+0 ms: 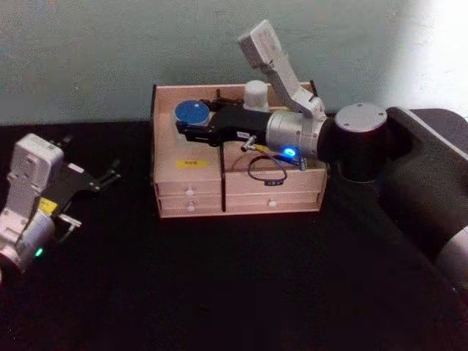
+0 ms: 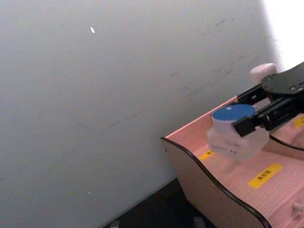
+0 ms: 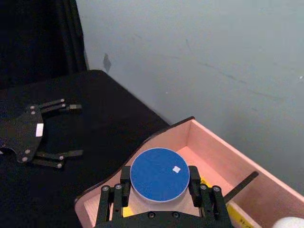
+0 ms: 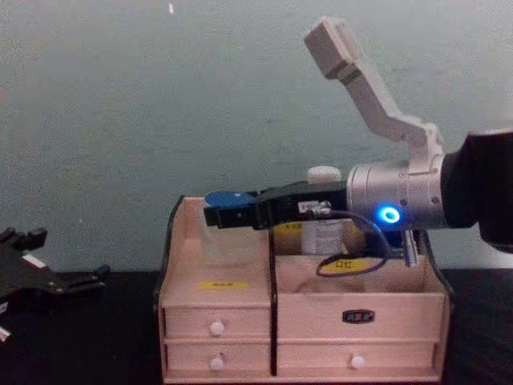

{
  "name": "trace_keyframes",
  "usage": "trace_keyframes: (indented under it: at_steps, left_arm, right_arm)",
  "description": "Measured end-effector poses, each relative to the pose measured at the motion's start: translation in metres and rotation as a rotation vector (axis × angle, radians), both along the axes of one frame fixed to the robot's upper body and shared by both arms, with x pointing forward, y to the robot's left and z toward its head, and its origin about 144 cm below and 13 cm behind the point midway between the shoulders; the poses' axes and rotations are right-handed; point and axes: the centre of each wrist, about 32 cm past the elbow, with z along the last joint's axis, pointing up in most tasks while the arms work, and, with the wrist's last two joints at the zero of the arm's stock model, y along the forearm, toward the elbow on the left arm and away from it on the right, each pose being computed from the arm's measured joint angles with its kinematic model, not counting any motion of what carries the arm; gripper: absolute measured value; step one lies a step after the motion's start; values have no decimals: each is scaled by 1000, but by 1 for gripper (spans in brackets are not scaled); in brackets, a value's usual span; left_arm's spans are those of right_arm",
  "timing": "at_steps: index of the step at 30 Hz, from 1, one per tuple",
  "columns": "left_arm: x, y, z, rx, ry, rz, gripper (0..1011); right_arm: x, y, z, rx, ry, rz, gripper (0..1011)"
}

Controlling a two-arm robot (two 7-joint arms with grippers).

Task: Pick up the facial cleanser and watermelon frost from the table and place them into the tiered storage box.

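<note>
1. The right gripper (image 1: 196, 121) has its fingers closed on the watermelon frost (image 3: 159, 174), one on each side below the blue lid. It holds the jar over the rear left compartment of the tiered storage box (image 1: 270, 194).
2. The jar seems to hang a little above the compartment floor, but I cannot judge the gap well. If the fingers release it too high, it may land tilted and fall on its side.
3. The compartment wall is near the outer finger, so when the fingers spread, one could press against the wood and push the box.
4. The facial cleanser (image 1: 257, 93) stands upright in the rear of the box, just beside the gripper body. A sideways pull of the arm may knock it over.
5. A thin cable loop hangs under the wrist over the front right compartment, and it could catch on the box edge.
6. The left gripper (image 3: 76, 130) is parked at the left, well apart from the box, with its fingers spread and holding nothing.
7. The table (image 1: 234, 292) is covered in black. Behind it is a plain pale wall (image 1: 88, 58), with strong light at the right corner.
</note>
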Motion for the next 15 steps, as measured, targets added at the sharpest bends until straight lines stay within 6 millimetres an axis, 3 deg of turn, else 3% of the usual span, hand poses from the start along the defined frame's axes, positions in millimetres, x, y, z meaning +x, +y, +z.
trace_keyframes:
  at_steps: [15]
  left_arm:
    - [0,0,0,0,0,0,1001]
  right_arm:
    - [0,8,-9,-22,19,6,728]
